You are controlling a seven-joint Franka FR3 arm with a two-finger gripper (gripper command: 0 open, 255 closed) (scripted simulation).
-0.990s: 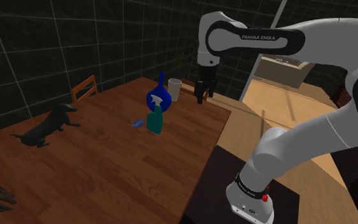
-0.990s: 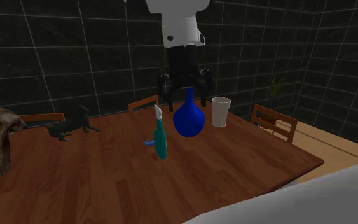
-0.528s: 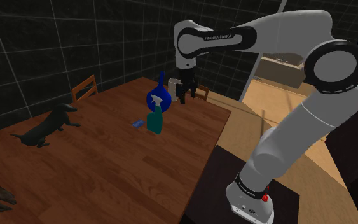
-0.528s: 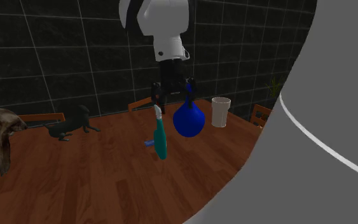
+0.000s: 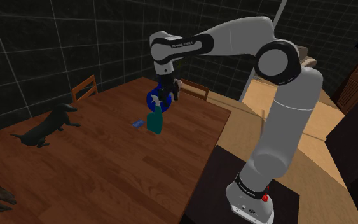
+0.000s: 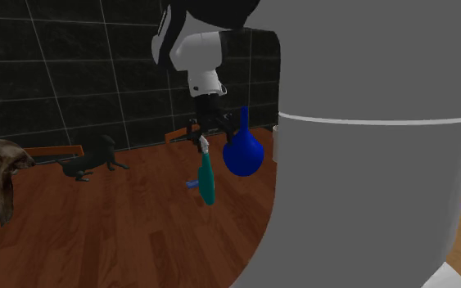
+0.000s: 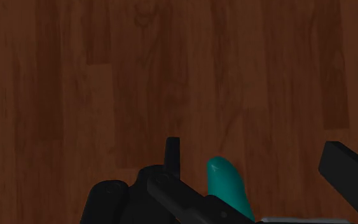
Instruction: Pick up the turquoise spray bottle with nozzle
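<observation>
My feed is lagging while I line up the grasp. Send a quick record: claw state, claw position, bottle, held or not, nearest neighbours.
claw: open
claw position: just above the top of the spray bottle
spray bottle: turquoise, standing on the wooden table
wrist view: bottle top sits between the fingers, which do not touch it
held: no
nearest neighbour: small blue object, close on the bottle's left in the second exterior view
further off: dark dog figure, toward the shoulder view's left
</observation>
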